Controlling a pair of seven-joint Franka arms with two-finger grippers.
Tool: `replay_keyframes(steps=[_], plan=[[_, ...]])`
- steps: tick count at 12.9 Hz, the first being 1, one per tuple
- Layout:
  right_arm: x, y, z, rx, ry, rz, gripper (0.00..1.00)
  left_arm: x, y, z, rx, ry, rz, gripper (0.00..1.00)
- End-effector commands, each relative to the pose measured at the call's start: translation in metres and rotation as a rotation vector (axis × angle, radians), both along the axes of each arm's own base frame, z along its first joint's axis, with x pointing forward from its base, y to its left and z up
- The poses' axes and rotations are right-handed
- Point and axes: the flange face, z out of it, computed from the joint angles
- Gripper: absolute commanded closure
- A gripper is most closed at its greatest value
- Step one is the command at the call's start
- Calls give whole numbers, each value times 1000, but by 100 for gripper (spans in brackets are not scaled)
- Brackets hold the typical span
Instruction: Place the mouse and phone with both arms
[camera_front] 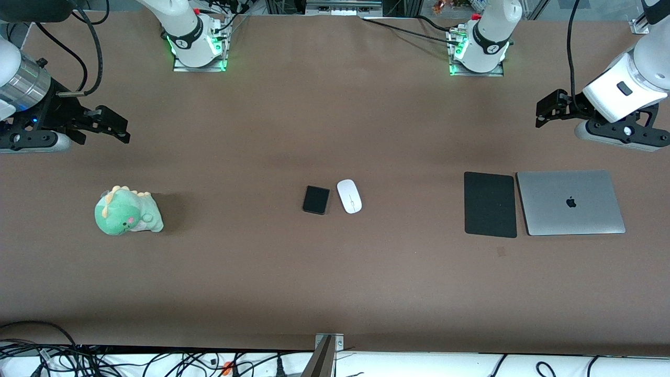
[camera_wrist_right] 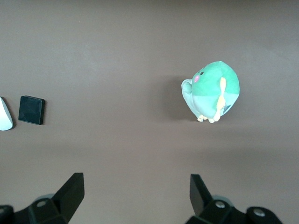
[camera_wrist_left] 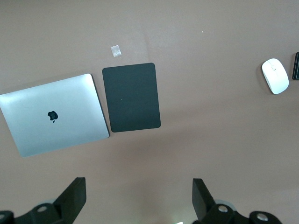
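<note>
Left gripper (camera_front: 544, 110): jaws apart, empty, held over bare brown table (camera_front: 335, 272) at the left arm's end.
Right gripper (camera_front: 112, 125): jaws apart, empty, over the right arm's end.
Targets: small white glossy oval mouse (camera_front: 349, 196) just beside small black flat phone (camera_front: 316, 199), mid-table.
Risk: one object likely nudged while its neighbour is gripped; arms far apart.
Room: green plush dinosaur (camera_front: 127, 211), black mouse pad (camera_front: 490, 203), silver laptop (camera_front: 570, 202) well away from the targets; edges distant.

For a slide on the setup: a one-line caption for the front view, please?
Start: phone and mouse side by side mid-table; left gripper and right gripper wait open at the table's ends.
</note>
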Motion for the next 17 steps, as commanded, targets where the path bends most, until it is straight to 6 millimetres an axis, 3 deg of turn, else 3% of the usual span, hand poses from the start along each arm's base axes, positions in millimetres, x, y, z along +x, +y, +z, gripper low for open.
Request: replay_keyframes(steps=[1, 10, 14, 17], plan=[[-6, 1, 4, 16, 4, 10, 0, 2, -2, 6, -19, 5, -3, 0], [-7, 3, 4, 16, 6, 15, 0, 1, -4, -12, -33, 89, -15, 0], [-6, 1, 4, 17, 5, 7, 0, 17, -9, -54, -52, 181, -14, 0], [-5, 4, 10, 8, -10, 17, 0, 47, -21, -106, -104, 196, 47, 0]])
